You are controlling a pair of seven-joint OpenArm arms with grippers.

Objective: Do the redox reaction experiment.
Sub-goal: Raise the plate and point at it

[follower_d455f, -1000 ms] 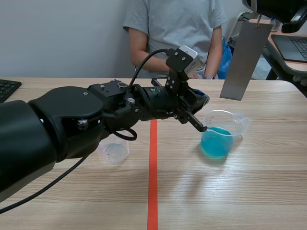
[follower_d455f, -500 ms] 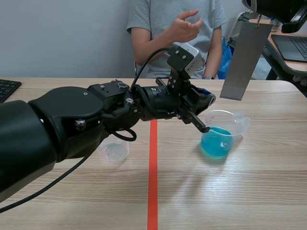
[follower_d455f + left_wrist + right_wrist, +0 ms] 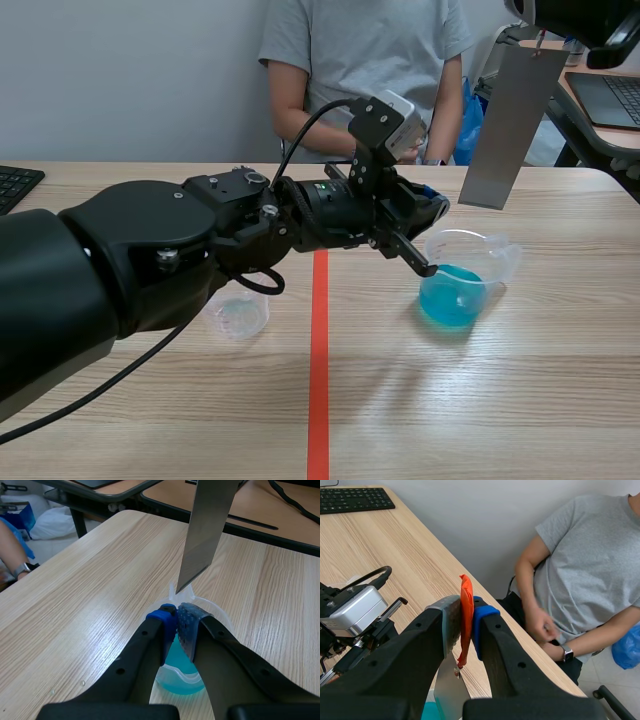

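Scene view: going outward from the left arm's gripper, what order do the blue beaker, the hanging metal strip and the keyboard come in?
1. Blue beaker, just under the left gripper.
2. Metal strip, hanging up to the right.
3. Keyboard, at the far left.

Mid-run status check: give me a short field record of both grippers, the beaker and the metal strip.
left gripper: shut and empty, just above the beaker
right gripper: raised, shut on the top of the metal strip, at its orange tag
metal strip: hangs above the beaker, lower end clear of the liquid
beaker: upright, partly filled with blue liquid
small cup: clear, beneath the left arm, ungripped
person: seated across the table
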